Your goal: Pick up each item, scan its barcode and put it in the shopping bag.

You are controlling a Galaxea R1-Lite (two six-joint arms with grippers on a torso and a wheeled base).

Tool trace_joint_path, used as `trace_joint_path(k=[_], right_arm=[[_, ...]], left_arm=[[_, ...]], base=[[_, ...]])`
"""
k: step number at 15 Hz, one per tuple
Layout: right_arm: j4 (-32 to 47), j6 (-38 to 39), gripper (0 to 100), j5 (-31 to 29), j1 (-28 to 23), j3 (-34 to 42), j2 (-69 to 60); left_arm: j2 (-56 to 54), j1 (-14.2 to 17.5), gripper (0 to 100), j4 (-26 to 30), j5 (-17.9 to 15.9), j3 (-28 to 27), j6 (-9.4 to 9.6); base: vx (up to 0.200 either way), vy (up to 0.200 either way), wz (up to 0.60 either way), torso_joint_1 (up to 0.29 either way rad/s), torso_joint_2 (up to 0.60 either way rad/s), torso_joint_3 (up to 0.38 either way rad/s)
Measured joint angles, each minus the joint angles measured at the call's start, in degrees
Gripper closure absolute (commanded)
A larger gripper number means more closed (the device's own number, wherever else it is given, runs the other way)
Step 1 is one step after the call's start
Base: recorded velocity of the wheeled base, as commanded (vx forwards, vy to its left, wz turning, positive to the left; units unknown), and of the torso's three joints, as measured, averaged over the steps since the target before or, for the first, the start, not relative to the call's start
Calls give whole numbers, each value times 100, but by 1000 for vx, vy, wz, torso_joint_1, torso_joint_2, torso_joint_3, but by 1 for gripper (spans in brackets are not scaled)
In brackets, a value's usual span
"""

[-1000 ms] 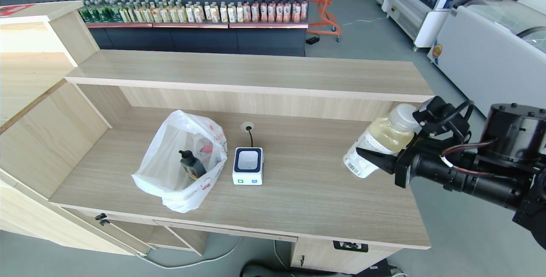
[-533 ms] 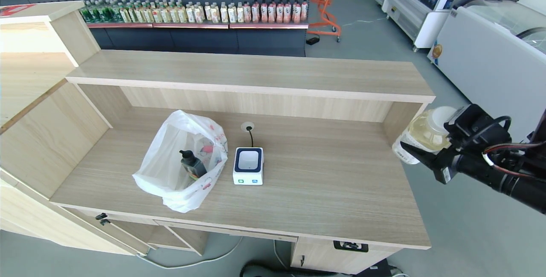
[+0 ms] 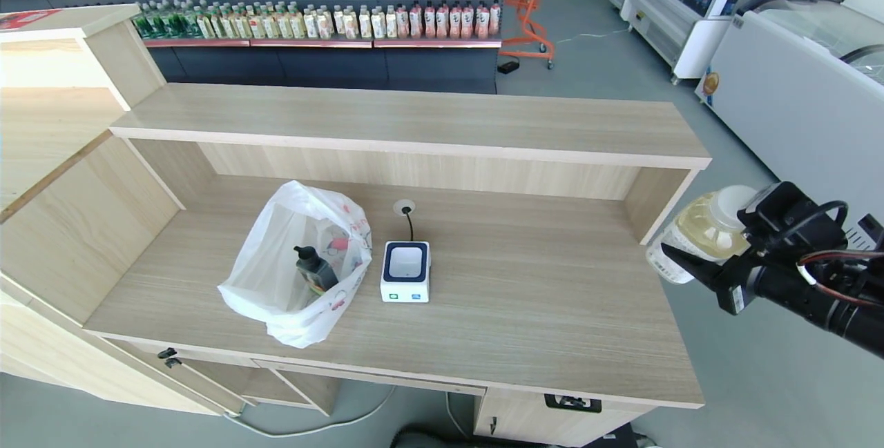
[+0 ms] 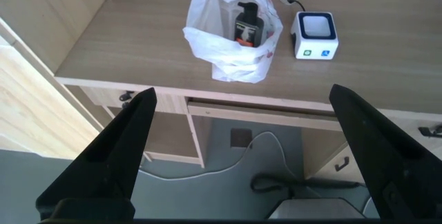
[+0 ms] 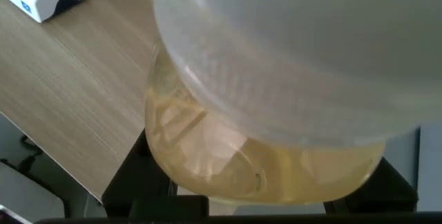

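Head view: bag (image 3: 257, 263) w/ 1 pump bottle (image 3: 315, 273); R claw (image 3: 693, 244) pinches drink bottle (image 3: 703, 229); L claw (image 4: 242, 158) spread.

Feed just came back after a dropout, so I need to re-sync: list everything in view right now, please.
counter: one, light wood, in front of the robot
shopping bag: one, white with red print, open on the counter, left of the scanner
pump bottle: one, dark, inside the shopping bag
scanner: one, white with dark top, mid-counter, cable running behind it
drink bottle: one, pale yellow liquid and white cap, held in the air past the counter's right end
store shelves: rows of drink bottles, behind the counter
cart: one, orange, far aisle
freezers: several, white, right side
left end effector: black, open, low in front of the counter
right end effector: black, shut on the drink bottle
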Motion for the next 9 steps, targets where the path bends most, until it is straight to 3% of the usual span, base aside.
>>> trace_joint_path(k=[9], right_arm=[[20, 532, 100, 18, -5, 284, 27]], left_arm=[[0, -2, 0, 0, 0, 0, 2]], base=[[0, 200, 0, 1, 3, 3]])
